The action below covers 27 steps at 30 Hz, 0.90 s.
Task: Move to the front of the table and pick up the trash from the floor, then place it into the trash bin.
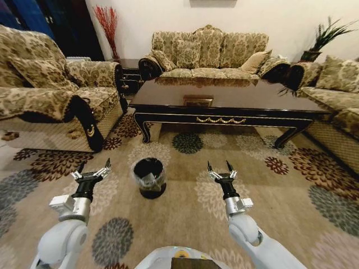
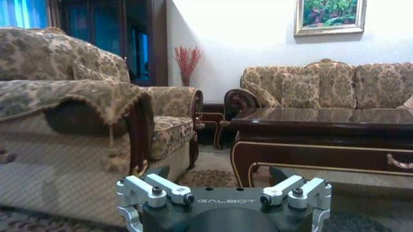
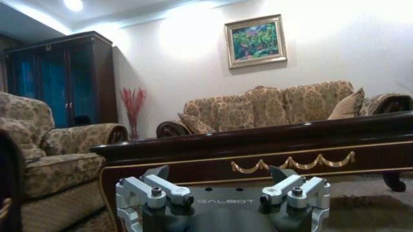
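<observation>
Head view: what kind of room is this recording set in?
Most likely a home living room: patterned sofas surround a glossy dark coffee table on a flower-patterned carpet, with a framed painting on the wall.

Right gripper [image 3: 218, 173] (fingers spread) faces the table [image 3: 271, 145].

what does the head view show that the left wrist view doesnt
Head view alone: the trash bin standing on the floor between the left gripper and the right gripper, both open and held above the carpet, plus a potted plant. Left wrist view alone: most of a framed painting on the wall. Both: the table, the rear sofa and the red twigs.
</observation>
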Motion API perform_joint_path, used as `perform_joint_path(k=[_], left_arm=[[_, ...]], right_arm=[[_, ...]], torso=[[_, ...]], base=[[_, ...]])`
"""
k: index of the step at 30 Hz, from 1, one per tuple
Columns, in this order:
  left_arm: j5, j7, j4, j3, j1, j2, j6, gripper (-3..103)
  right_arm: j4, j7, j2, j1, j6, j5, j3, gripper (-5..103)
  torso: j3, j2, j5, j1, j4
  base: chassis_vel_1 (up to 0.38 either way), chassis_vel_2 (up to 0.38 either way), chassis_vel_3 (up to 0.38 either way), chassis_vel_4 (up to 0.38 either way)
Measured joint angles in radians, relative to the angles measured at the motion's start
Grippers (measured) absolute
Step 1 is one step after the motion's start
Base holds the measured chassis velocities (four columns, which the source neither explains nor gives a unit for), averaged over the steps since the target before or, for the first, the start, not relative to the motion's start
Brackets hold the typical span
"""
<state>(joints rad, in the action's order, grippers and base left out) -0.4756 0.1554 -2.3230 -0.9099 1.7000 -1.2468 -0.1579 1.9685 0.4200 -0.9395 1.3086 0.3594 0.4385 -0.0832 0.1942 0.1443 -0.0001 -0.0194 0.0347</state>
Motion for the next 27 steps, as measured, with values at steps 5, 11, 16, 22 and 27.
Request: perform_joint_path(k=[5,11,16,22,27], left_arm=[[0.002,0.001,-0.002,0.003,0.003,0.003,-0.001,100],[0.003,0.002,-0.006,0.003,0.010,0.012,0.000,100],[0.009,0.002,-0.010,0.013,0.013,0.012,0.000,100],[0.016,0.002,-0.015,0.018,0.017,0.011,0.002,100],[0.018,0.002,-0.022,0.018,0.025,0.010,0.003,100]], right_arm=[[0.000,-0.001,-0.004,0.010,0.000,-0.010,-0.002,100],[0.018,-0.001,-0.004,0.040,0.001,-0.015,-0.030,100],[0.032,-0.002,-0.002,0.063,0.003,-0.021,-0.049,100],[0.040,-0.003,-0.002,0.075,0.007,-0.025,-0.064,100],[0.041,-0.003,-0.003,0.078,0.008,-0.028,-0.067,100]], torso=[[0.000,0.000,0.0000,0.000,0.0000],[0.000,0.000,0.0002,0.000,-0.0001],[0.000,0.000,-0.0001,0.000,-0.0002],[0.000,0.000,-0.0001,0.000,-0.0002],[0.000,0.000,0.0000,0.000,-0.0001]], base=[[0.347,-0.380,-0.345,0.395],[0.364,-0.369,-0.368,0.375],[0.343,-0.354,-0.358,0.347],[0.339,-0.347,-0.358,0.352],[0.350,-0.373,-0.370,0.366]])
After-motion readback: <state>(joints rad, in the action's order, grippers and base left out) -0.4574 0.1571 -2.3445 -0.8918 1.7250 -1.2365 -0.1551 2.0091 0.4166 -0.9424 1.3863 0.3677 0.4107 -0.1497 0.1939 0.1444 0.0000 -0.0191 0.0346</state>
